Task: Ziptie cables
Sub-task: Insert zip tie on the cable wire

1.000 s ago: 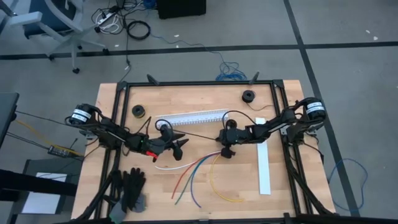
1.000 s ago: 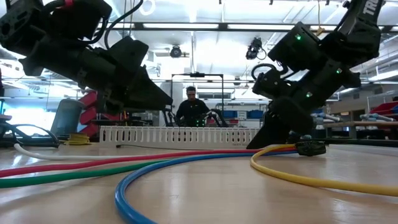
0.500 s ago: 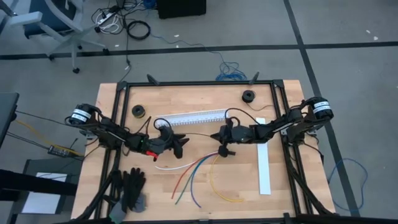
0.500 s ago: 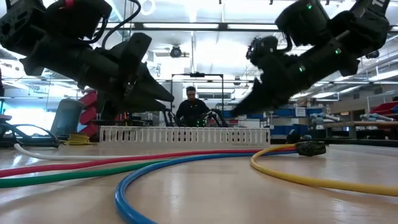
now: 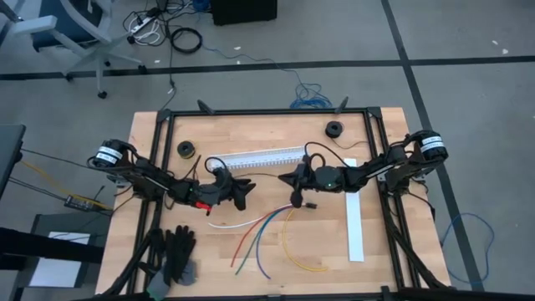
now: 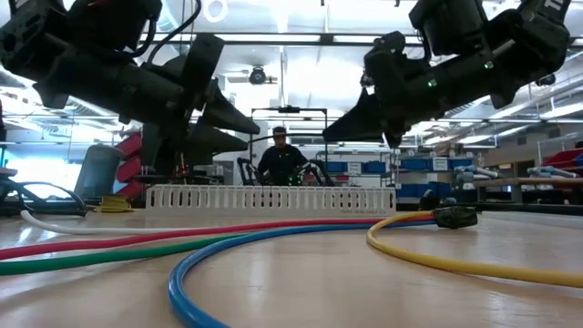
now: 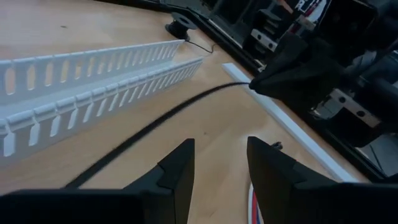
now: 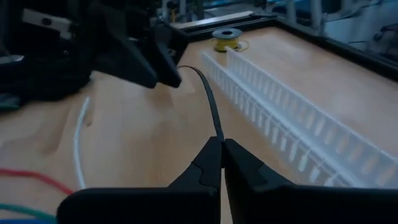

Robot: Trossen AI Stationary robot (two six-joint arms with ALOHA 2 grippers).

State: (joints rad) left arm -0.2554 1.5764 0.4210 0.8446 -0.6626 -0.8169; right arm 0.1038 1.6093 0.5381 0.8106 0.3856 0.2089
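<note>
**Right claw holds one black strap above the loose wires**

Right claw [image 8: 221, 149] is pinched shut on a thin black plastic zip tie [image 8: 210, 99]. Left claw [image 7: 221, 163], part open, is empty.

Thin soft coloured wires [image 5: 266, 238] lie loose on the wooden tabletop [image 5: 384, 251], just below both claws. They look light and floppy, best gathered where they run close together.

A long white slotted plastic channel [image 5: 259, 157] lies just behind the claws.

You get even, bright overhead light on the table [image 5: 167, 242], with only soft shadows under the arms. In the low view, ceiling lights [image 6: 301, 87] glare behind dark, silhouetted arms, and the nearest cables [image 6: 209, 273] blur. Both wrist views look soft close up.
</note>
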